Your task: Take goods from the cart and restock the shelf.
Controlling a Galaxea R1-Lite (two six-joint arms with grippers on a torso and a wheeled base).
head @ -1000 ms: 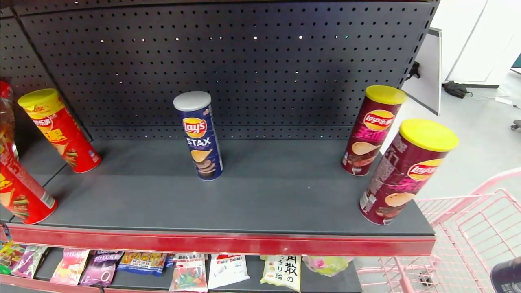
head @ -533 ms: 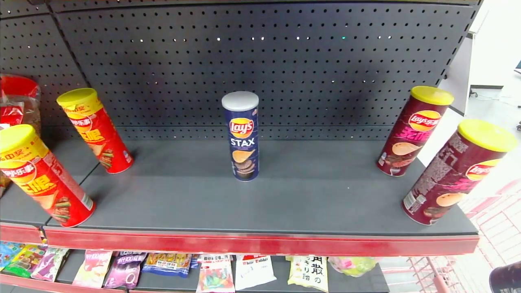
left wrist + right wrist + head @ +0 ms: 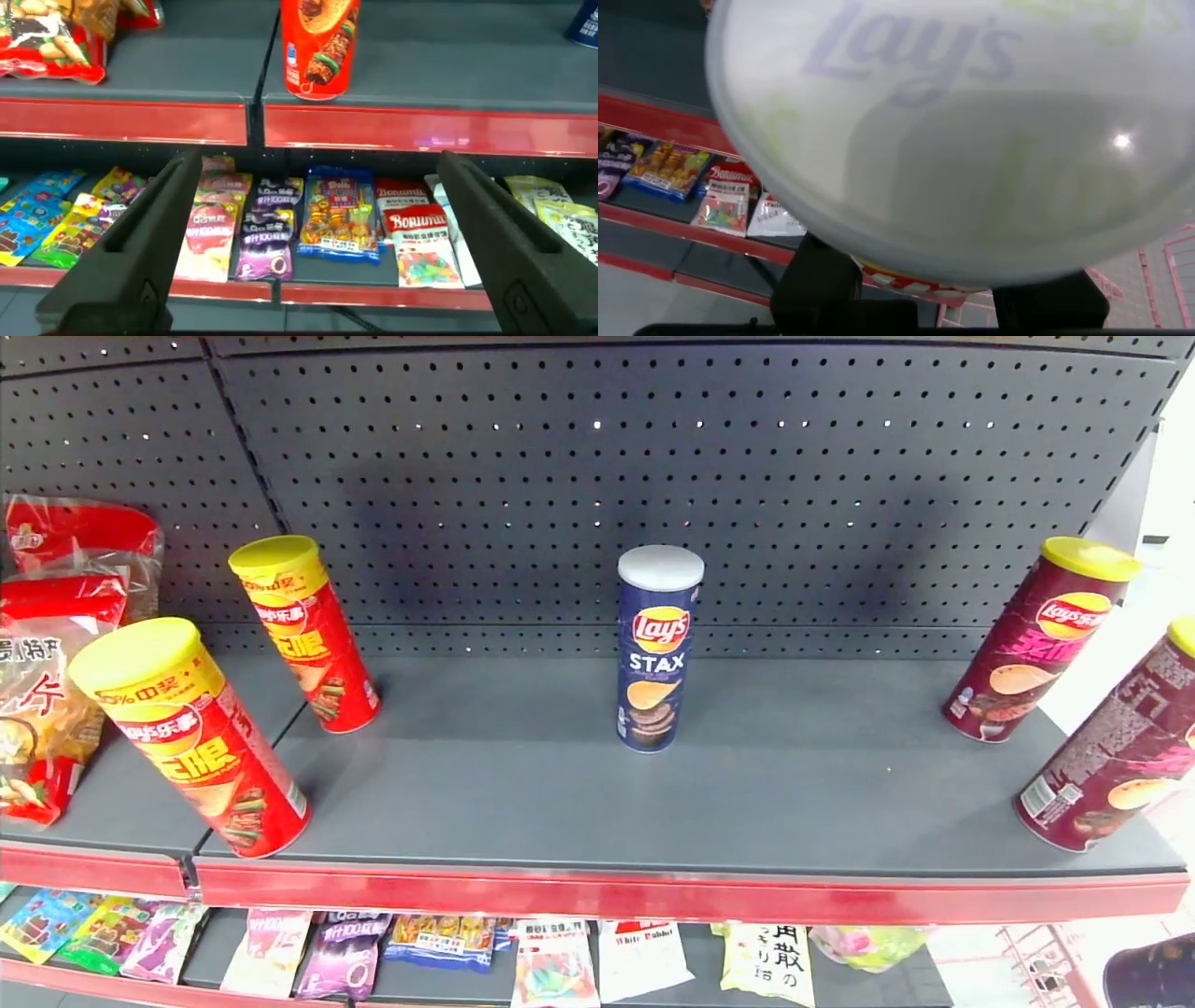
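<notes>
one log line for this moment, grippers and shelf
left gripper: open, empty | right gripper: shut on pale-lidded can | shelf: blue can standing mid-shelf

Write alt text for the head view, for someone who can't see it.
A blue chip can stands alone in the middle of a dark shelf backed by pegboard. Two red cans stand at its left end and two maroon cans at its right, all with yellow lids. Below, snack packets line a lower shelf.

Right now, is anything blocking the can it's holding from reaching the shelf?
Nothing visible does. Bare shelf lies open between the blue can and the maroon cans; the held can probably just has to clear the red front edge.
</notes>
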